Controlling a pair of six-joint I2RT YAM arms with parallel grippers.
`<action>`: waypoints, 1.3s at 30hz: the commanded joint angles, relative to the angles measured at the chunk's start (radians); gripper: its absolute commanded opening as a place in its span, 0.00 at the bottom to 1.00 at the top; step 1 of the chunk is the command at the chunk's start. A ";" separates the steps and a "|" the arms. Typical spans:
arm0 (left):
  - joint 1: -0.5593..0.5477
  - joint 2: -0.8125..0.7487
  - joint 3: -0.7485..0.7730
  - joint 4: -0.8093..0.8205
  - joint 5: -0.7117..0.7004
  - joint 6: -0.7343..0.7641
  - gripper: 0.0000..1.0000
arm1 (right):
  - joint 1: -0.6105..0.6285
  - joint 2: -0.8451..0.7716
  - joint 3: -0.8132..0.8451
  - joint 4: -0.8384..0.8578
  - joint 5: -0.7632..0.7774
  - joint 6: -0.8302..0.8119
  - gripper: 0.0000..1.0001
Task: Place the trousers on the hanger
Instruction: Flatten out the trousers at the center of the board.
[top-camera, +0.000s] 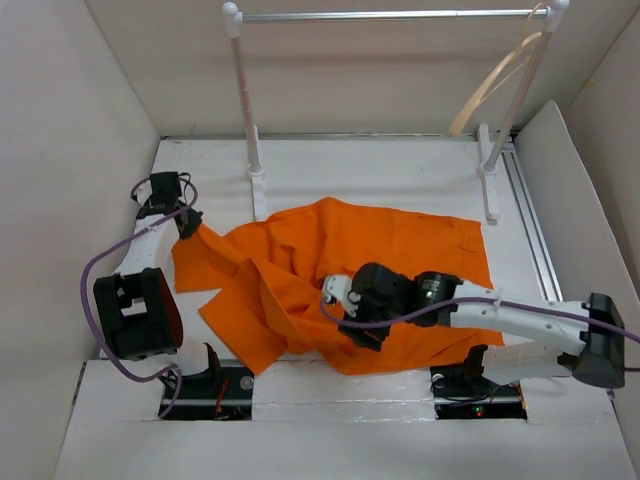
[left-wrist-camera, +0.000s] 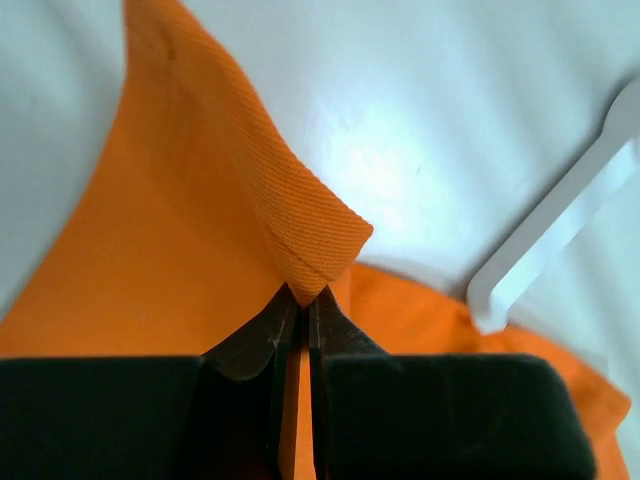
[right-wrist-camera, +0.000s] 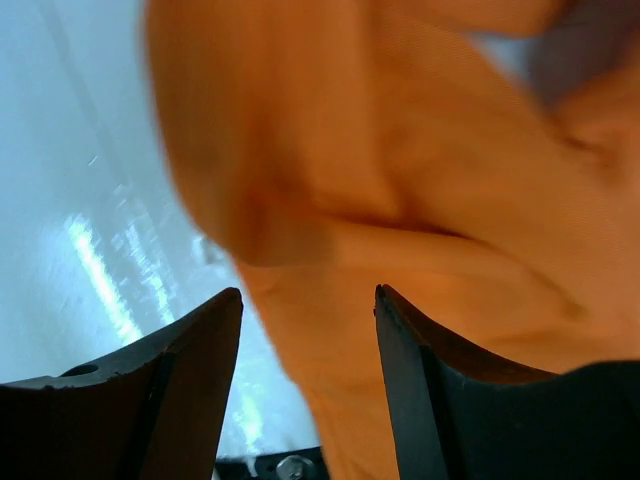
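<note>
One trousers (top-camera: 330, 240), one hanger (top-camera: 490, 88), one rack (top-camera: 390, 15), two arms (top-camera: 140, 300).

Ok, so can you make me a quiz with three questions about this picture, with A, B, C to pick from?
1. What colour are the trousers?
A blue
B orange
C green

2. Where is the hanger?
A hanging on the rack's bar
B lying on the trousers
C tucked inside the trousers

3. What is the left gripper doing?
A standing wide open
B pinching an edge of the trousers
C holding the hanger

Answers:
1 B: the cloth is bright orange.
2 A: its hook sits at the bar's right end.
3 B: the left wrist view shows its fingers shut on a folded hem.
</note>
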 joint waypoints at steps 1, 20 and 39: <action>0.004 0.069 0.124 -0.006 -0.164 0.050 0.00 | -0.114 -0.102 0.058 0.000 0.125 0.019 0.61; 0.041 0.172 0.309 -0.077 -0.149 0.111 0.77 | -1.146 -0.147 -0.116 0.388 0.118 0.200 0.62; 0.068 0.233 0.075 0.043 -0.120 0.006 0.69 | -1.564 0.598 0.285 0.323 -0.119 -0.087 0.71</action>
